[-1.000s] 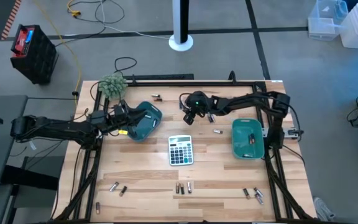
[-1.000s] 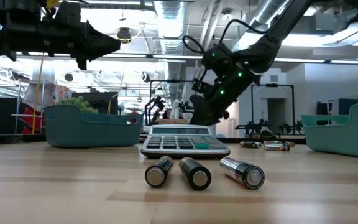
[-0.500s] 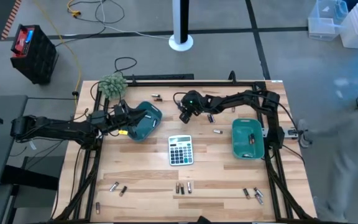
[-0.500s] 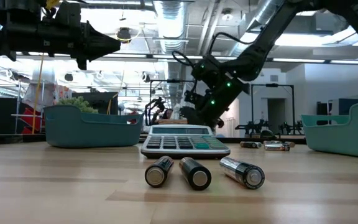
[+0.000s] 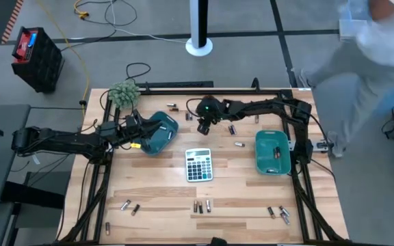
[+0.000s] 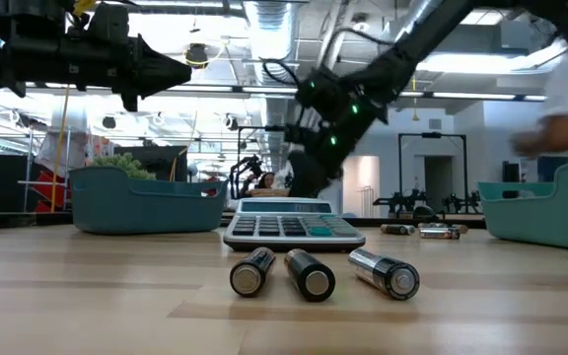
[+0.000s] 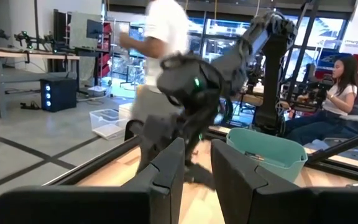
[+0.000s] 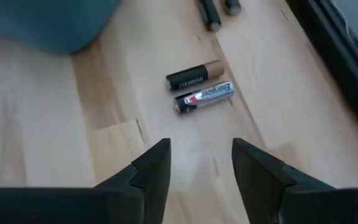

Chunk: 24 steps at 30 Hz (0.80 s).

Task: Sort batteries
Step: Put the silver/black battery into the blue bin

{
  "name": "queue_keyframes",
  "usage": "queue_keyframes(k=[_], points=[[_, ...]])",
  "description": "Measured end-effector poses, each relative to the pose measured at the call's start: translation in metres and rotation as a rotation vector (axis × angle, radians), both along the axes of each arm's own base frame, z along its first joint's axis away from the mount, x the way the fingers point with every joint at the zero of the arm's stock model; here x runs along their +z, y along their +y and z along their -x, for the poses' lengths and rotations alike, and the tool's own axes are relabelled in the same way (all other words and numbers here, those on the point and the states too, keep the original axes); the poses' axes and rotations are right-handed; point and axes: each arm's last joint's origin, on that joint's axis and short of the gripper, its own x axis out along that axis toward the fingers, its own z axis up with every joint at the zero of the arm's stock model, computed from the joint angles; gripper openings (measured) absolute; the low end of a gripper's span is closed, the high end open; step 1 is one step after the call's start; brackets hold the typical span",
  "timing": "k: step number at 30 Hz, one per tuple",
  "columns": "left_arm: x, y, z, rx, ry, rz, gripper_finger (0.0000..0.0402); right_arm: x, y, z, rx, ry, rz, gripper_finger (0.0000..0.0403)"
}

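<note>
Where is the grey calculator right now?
In the high view, the grey calculator lies mid-table, between the two teal plastic trays, with several batteries lying nearer the front edge.

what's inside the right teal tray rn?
The high view shows the right teal tray holding a few batteries. The low view shows only its outer wall, so its contents are hidden there.
</note>
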Motion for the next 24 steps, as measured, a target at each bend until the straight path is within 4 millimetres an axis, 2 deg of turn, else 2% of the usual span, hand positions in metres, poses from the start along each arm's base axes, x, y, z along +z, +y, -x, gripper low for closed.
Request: queue_keyframes(k=[3,8,13,16,24], points=[[-0.001,0.0,0.0,0.001,0.012,-0.005,0.0076,0.016,-0.003,-0.006,0.105,0.079,0.021,0.0209],[-0.001,0.0,0.0,0.002,0.014,-0.007,0.0076,0.048,-0.011,-0.018,0.241,0.07,0.135,0.0245],[-0.001,0.0,0.0,0.002,0.014,-0.006,0.0076,0.063,-0.024,-0.017,0.286,0.055,0.162,0.0264],[-0.001,0.0,0.0,0.0,0.01,0.002,0.0076,0.066,-0.039,-0.011,0.265,0.065,0.172,0.0265],[-0.001,0.0,0.0,-0.001,0.008,0.009,0.0076,0.069,-0.094,0.02,0.179,0.03,0.158,0.0265]])
